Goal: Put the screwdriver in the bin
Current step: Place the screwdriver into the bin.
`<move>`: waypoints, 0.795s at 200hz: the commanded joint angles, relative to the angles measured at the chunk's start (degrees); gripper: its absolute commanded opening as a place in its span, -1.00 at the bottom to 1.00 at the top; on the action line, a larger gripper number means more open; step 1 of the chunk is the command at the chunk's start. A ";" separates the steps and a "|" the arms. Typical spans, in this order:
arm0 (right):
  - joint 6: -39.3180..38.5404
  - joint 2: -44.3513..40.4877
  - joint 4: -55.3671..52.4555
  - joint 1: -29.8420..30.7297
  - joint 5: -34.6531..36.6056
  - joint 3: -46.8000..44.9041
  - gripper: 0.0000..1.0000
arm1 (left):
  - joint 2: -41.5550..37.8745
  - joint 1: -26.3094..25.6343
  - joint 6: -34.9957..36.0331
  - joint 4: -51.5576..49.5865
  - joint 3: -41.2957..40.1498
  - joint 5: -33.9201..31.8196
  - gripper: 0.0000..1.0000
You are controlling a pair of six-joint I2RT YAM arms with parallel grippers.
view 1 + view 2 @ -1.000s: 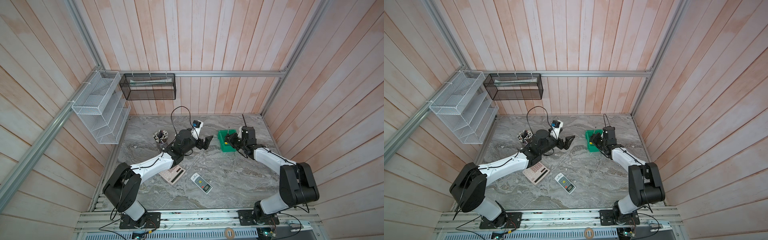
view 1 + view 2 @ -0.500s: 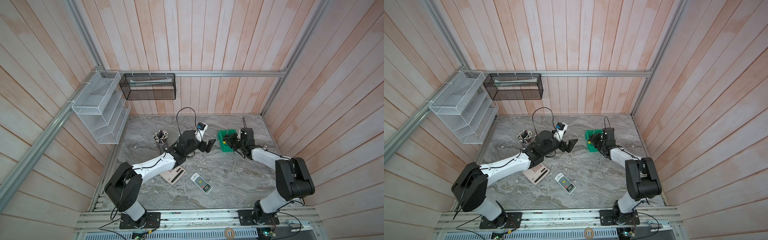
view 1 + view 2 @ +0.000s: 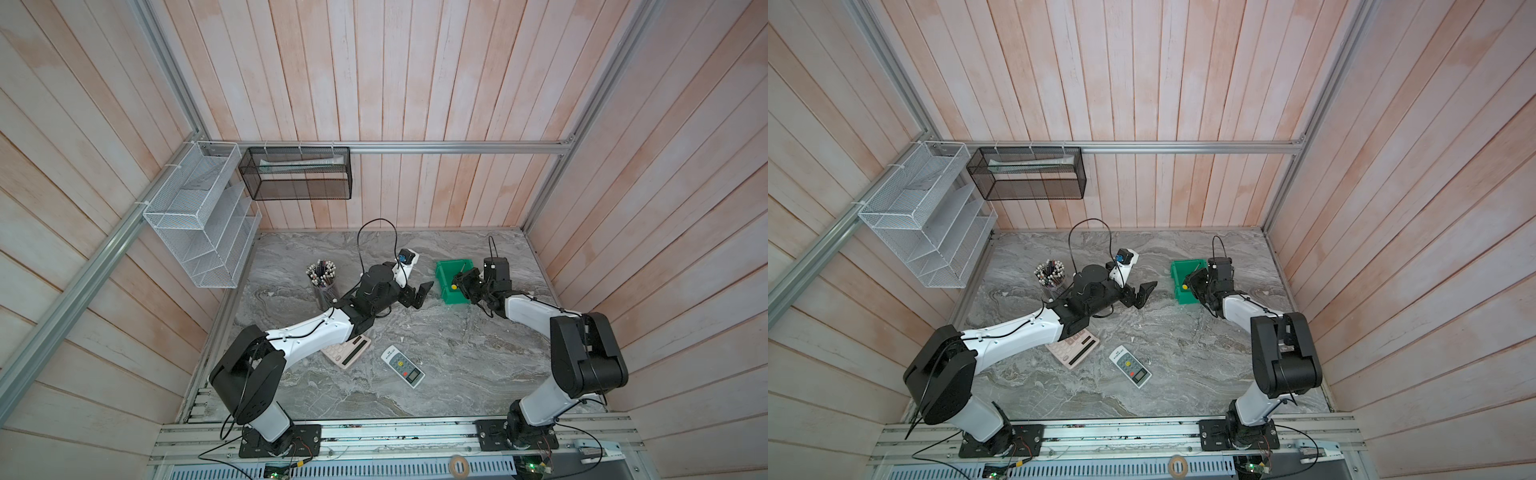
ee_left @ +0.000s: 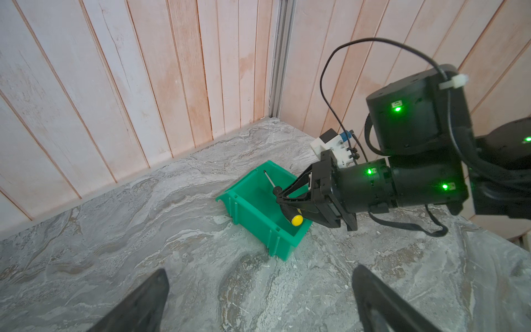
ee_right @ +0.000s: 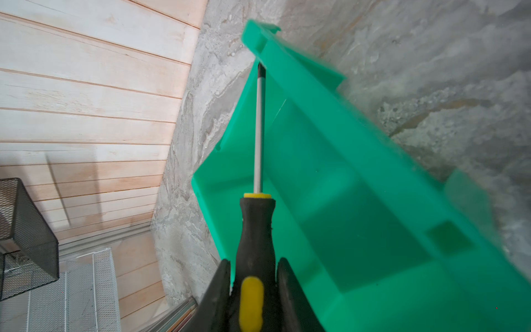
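Our right fingers (image 5: 219, 290) clamp the black handle of the screwdriver (image 5: 256, 227). The screwdriver reaches into the open green bin (image 5: 353, 126), its tip close to one corner. We cannot tell whether it touches the wall. The bin stands on the desk (image 4: 143, 230) near the back wall. Our left fingers (image 4: 140, 301) stand wide apart, holding nothing, near the bin.

Your left arm (image 3: 307, 332) lies low, stretched forward; your left gripper (image 3: 422, 294) gapes wide, holding nothing; your right arm (image 3: 528, 311) bends at the elbow, reaching forward; your right gripper (image 4: 281, 198) pinches the screwdriver (image 5: 255, 230) by its handle.
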 commanded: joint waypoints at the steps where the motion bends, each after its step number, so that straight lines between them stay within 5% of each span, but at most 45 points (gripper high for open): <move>1: 0.50 1.87 -2.06 -0.33 -1.85 2.16 -0.89 | -1.27 -0.57 1.38 1.62 -1.09 -1.48 1.00; 87: 3.10 -0.40 -4.00 -0.46 -0.55 1.83 -0.85 | -1.47 -1.49 2.33 2.07 -1.22 -2.92 1.00; 120: 1.76 0.77 -6.10 -0.56 -0.07 3.57 -0.61 | -1.63 -1.63 2.41 2.37 -1.68 -3.06 1.00; 159: 0.27 1.89 -6.57 -0.60 0.09 4.28 -0.59 | -2.14 -1.59 2.50 3.17 -2.38 -2.99 1.00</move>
